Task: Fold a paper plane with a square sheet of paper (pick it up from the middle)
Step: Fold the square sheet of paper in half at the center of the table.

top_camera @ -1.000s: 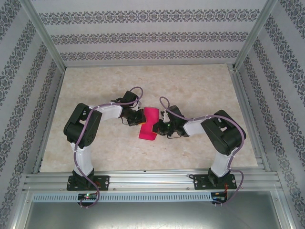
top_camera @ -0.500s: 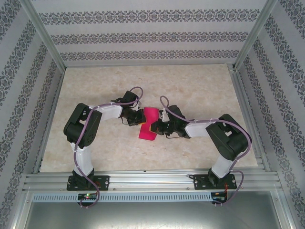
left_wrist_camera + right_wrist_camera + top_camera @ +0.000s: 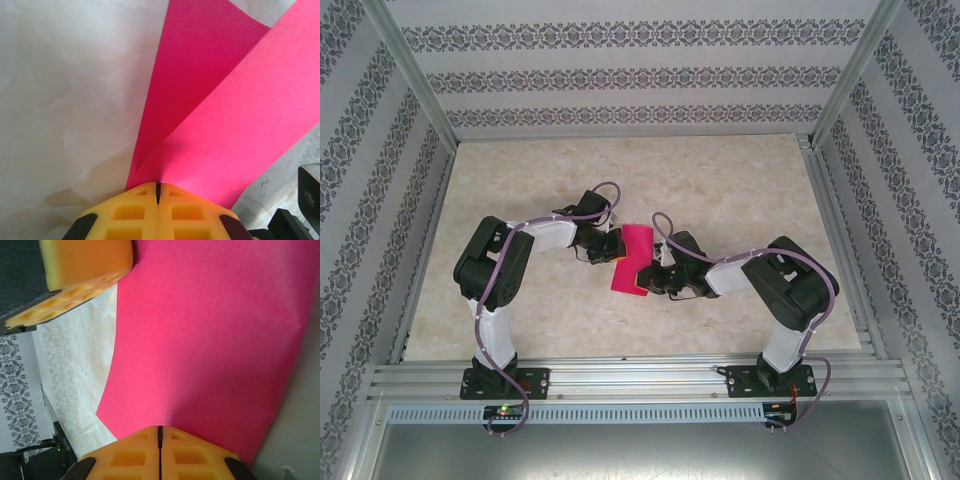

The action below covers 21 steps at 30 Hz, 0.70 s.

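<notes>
The square sheet of paper [image 3: 635, 250] is magenta-pink and creased narrower, lying mid-table between my two grippers. My left gripper [image 3: 617, 256] is shut on its left edge. In the left wrist view two layers of the paper [image 3: 225, 110] fan out in a V from the closed yellow tips of that gripper [image 3: 158, 186]. My right gripper [image 3: 648, 278] is shut at the sheet's near right side. In the right wrist view its tips [image 3: 160, 429] meet the flat face of the paper [image 3: 210, 340] and cast a shadow on it. The left gripper's yellow fingers [image 3: 85, 260] show at that view's top left.
The marbled beige table [image 3: 720, 180] stretches wide behind and to both sides of the arms. Aluminium frame rails [image 3: 620, 375] run along the near edge and the sides. Patterned walls enclose the back and sides.
My right gripper has slid down and left along the paper's right side, toward its near end, and the right arm has shifted with it. The left gripper and the paper's place are unchanged.
</notes>
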Tool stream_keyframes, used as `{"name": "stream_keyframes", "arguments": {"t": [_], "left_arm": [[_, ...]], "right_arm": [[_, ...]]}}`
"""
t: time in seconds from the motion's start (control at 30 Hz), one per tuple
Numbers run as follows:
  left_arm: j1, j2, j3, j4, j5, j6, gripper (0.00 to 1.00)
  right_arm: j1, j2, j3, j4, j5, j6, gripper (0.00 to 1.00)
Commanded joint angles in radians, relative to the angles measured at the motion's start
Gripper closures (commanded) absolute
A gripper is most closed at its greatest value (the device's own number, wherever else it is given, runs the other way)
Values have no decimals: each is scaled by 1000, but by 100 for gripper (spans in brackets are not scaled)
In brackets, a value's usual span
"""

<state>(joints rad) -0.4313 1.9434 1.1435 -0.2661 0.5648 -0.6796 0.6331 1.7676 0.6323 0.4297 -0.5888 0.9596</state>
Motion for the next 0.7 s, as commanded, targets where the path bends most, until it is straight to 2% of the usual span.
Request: {"name": "stream_keyframes", "arguments": {"t": [0.0, 0.23, 0.5, 0.67], "left_arm": [[-11, 40, -5, -92, -41, 29, 100], [-11, 39, -5, -93, -37, 32, 100], [-11, 35, 6, -102, -38, 34, 100], [-12, 35, 8, -104, -38, 33, 100]], "right_arm": [[10, -74, -4, -16, 23, -2, 93], [15, -154, -21, -121, 67, -36, 93], [63, -89, 10, -170, 67, -66, 95], [77, -50, -9, -209, 122, -81, 95]]}}
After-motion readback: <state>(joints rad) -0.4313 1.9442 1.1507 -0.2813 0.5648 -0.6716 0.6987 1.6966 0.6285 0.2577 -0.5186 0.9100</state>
